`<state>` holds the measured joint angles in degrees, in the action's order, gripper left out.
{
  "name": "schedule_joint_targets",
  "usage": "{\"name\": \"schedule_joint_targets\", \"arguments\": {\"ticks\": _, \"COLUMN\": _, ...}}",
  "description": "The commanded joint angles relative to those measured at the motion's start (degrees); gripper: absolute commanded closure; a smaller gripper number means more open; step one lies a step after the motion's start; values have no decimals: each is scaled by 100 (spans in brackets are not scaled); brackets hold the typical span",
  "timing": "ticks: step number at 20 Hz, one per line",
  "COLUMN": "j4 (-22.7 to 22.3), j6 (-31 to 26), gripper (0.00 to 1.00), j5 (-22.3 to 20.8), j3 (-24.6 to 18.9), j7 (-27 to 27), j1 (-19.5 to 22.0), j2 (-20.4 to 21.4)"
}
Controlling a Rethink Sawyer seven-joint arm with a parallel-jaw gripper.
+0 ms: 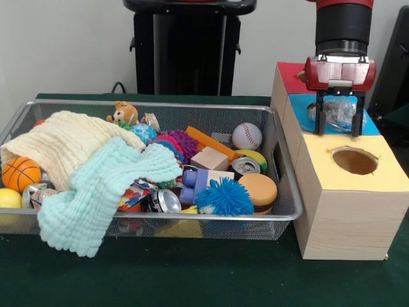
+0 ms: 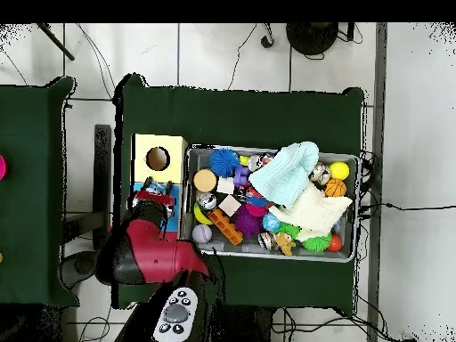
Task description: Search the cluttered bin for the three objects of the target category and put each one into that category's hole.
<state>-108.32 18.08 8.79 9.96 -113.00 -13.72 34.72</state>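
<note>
A dark green cloth covers the table (image 1: 192, 281), with a pale wall behind it in the front view and a tiled floor around it in the overhead view.

One clear plastic bottle (image 1: 342, 113) hangs between the gripper's black fingers (image 1: 319, 118); it is colourless, see-through and crumpled, and it sits just above the blue top of the middle box (image 1: 370, 125). The gripper (image 1: 339, 121) is clamped on it, one finger on each side. The red-and-black arm (image 1: 342, 25) comes down at a slant from above, its red wrist block over the blue box; in the overhead view the arm (image 2: 151, 254) reaches from the bottom edge up to the boxes, left of the bin.

The blue box stands in a row between a red-topped box (image 1: 291, 77) behind it and a yellow-topped box (image 1: 348, 192) in front, whose round hole (image 1: 354, 161) shows dark.

Just beside the boxes lies the bin (image 1: 281, 214), a wide shallow basket of silver wire mesh. It is crammed: a cream cloth (image 1: 64, 144) and a mint cloth (image 1: 102, 192) drape over its left half, the mint one spilling over the front rim. Around them lie a small basketball (image 1: 20, 174), a baseball (image 1: 246, 135), a blue spiky ball (image 1: 225, 197), a silver can (image 1: 163, 201), a wooden block (image 1: 209, 158) and a little teddy bear (image 1: 124, 114). I cannot make out any other clear bottles in the clutter.
</note>
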Motion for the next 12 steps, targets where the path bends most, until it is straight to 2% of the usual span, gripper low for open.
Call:
{"name": "schedule_joint_targets", "arguments": {"ticks": 1, "j4": -86, "j6": -1069, "gripper": 0, "j5": -283, "j3": 15, "j7": -217, "j1": -35, "j2": -118}}
{"name": "schedule_joint_targets", "arguments": {"ticks": 12, "j4": -146, "j6": -1261, "gripper": 0, "j5": -384, "j3": 51, "j7": -169, "j1": -60, "j2": -21}}
